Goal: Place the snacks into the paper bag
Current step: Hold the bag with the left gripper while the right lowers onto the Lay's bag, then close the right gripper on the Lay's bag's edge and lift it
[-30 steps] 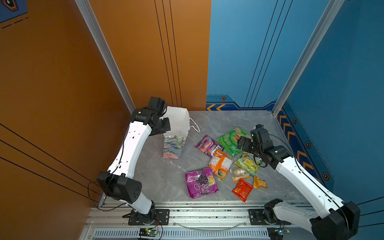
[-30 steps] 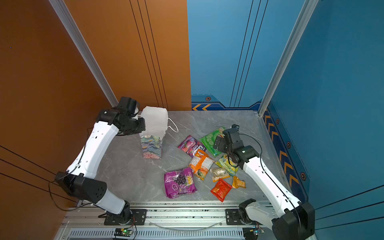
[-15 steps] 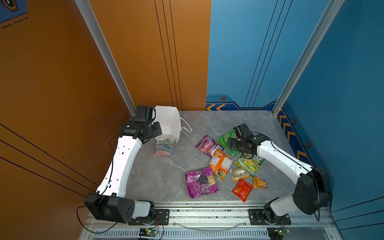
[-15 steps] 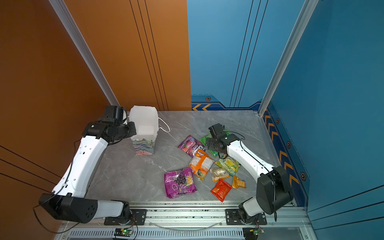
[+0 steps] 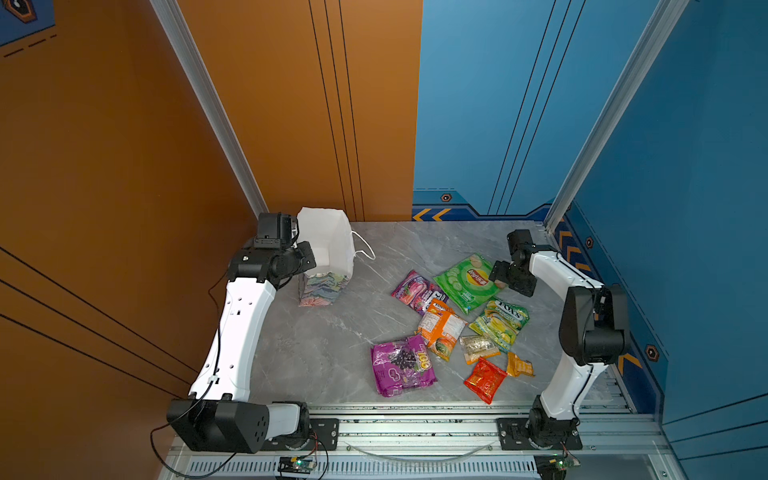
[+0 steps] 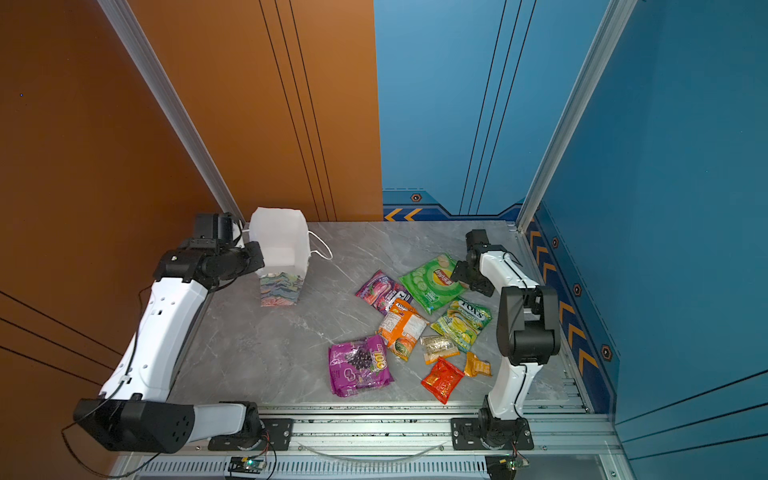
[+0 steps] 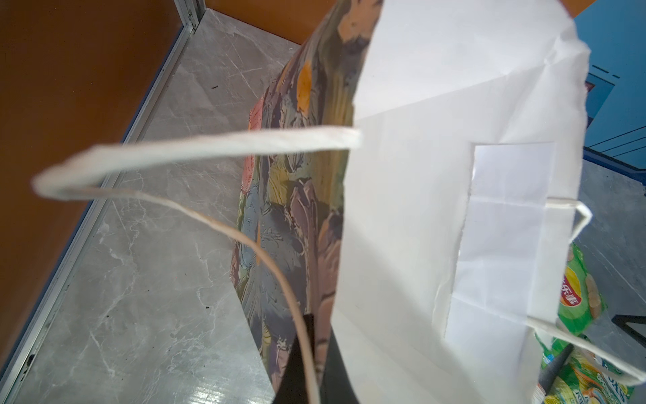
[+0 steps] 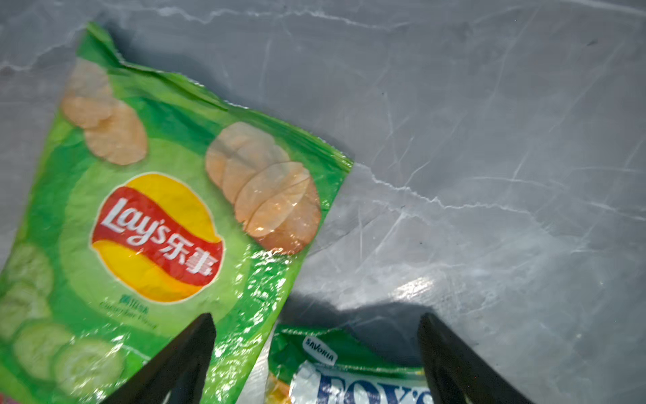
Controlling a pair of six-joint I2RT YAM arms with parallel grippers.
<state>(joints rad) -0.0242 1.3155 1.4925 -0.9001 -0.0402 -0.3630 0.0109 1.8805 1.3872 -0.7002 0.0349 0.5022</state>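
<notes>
In both top views, paper bag [image 5: 322, 291] [image 6: 279, 289] upright at the back left of the grey marble table [image 5: 332, 345], mouth open, white inside. At its near-left rim, left gripper [image 5: 306, 261] pressed together on the paper wall. On the table's right half, well apart from the bag, loose snacks: green Lay's packet [image 5: 467, 282], purple Fox's packet [image 5: 415, 291], orange packet [image 5: 440, 328], yellow-green Fox's packet [image 5: 500, 322], purple grape packet [image 5: 401, 365], small tan packet [image 5: 478, 347], red packet [image 5: 484, 379], small orange-yellow packet [image 5: 519, 365]. Low at the Lay's packet's right edge, right gripper [image 5: 500, 276].

Left wrist view: bag wall close up, floral print on one face, white on the other, pinched between black fingers [image 7: 302, 349]. White cord handle [image 7: 195, 147] looping out over the table.

Right wrist view: two black fingers spread wide, one over the Lay's packet's corner, the top of the yellow-green Fox's packet showing between them, both packets flat on the table.
</notes>
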